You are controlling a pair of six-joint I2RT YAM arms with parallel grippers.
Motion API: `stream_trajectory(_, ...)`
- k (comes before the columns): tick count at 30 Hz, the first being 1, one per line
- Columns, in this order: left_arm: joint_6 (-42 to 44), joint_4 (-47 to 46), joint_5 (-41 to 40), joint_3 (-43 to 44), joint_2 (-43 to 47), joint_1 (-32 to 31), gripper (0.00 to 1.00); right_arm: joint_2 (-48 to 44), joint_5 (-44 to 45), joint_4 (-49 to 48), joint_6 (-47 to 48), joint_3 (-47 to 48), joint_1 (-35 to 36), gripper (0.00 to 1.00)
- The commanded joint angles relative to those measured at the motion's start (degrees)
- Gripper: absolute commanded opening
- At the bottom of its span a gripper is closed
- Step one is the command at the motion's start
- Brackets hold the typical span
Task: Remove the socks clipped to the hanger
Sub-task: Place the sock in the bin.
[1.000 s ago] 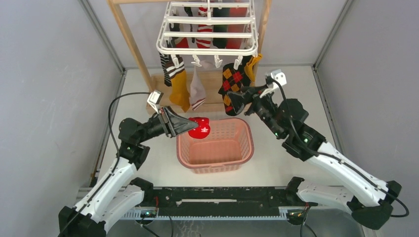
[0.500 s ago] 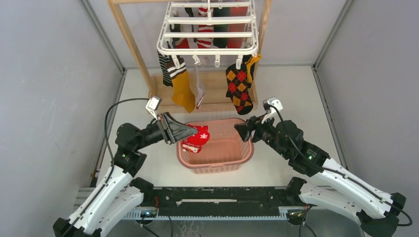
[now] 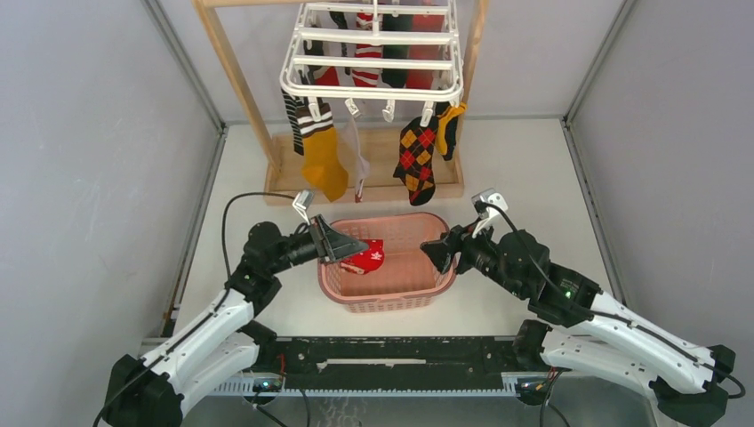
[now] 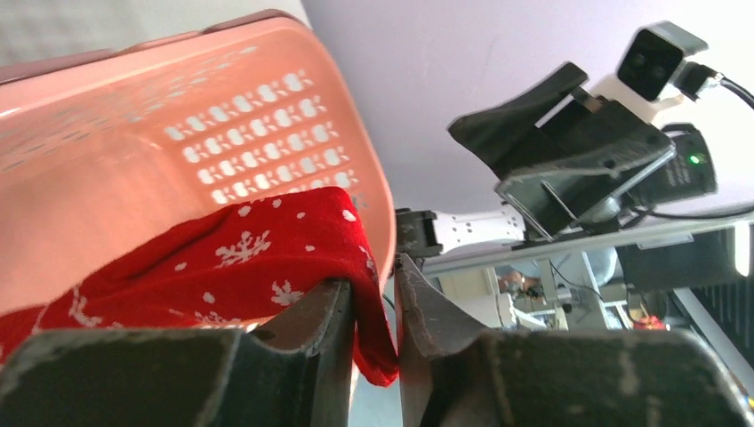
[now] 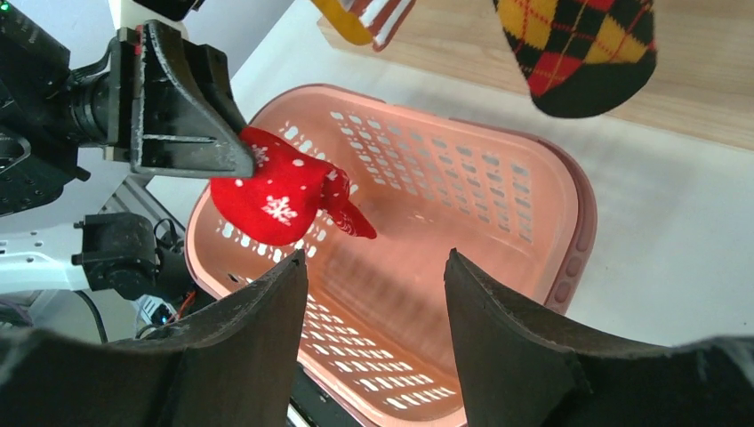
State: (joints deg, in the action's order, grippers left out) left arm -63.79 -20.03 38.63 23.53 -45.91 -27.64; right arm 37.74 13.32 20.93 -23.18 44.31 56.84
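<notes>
Socks point(image 3: 300, 124) hang clipped along the front of the white hanger point(image 3: 382, 92), which is suspended from a wooden stand point(image 3: 233, 80) at the far side of the desk point(image 3: 533, 178); among them are a mustard sock point(image 3: 325, 165) and an argyle sock point(image 3: 416, 165). One red snowflake sock point(image 3: 372, 259) is off the frame, pinched between the narrowed fingers of the left pincer point(image 3: 361, 248) above the left side of the pink basket point(image 3: 391, 303). The right pincer point(image 5: 375, 262) hovers spread and empty at the basket's right rim.
</notes>
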Motion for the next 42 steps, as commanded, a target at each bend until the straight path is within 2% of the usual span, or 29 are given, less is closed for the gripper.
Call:
stream_trajectory(1,2.4,-1.7,-4.4,-3.6,0.2,-0.3,0.27,-1.3,0.9,1.5,-1.7,-0.9,1.4,0.65)
stream_trajectory(9,3.3,0.7,-6.7,-6.2,-0.1,-0.4,0.4,-1.9,0.9,2.6,-1.8,-1.7,2.4,0.66)
stream_trajectory(13,6.0,6.6,-8.2,-4.7,0.5,-0.4,0.55,-1.6,0.8,2.6,-1.7,-2.0,2.6,0.66)
stream_trajectory(18,12.2,18.5,-12.1,-0.3,2.5,-1.0,0.67,-1.0,1.1,2.8,-1.5,-2.0,2.7,0.66)
stream_trajectory(21,15.7,26.8,-15.5,2.5,3.6,-1.2,0.7,-0.8,1.1,3.0,-1.4,-2.0,2.7,0.66)
stream_trajectory(26,19.7,34.1,-19.3,7.2,4.2,-2.4,0.72,-0.7,1.4,3.6,-1.4,-2.2,2.7,0.66)
stream_trajectory(38,21.9,35.0,-20.5,15.8,0.8,-8.1,0.77,-2.8,1.9,4.7,-0.9,-3.0,2.7,0.67)
stream_trajectory(39,22.1,35.2,-20.8,16.1,1.2,-8.3,0.79,-3.1,2.0,4.9,-0.9,-3.0,2.7,0.67)
stream_trajectory(40,22.2,35.5,-21.1,16.2,1.8,-8.6,0.93,-3.4,2.2,5.3,-0.8,-3.0,2.7,0.67)
stream_trajectory(42,22.4,35.6,-21.9,16.0,3.7,-9.0,1.0,-4.0,3.0,5.8,-0.8,-3.3,2.7,0.68)
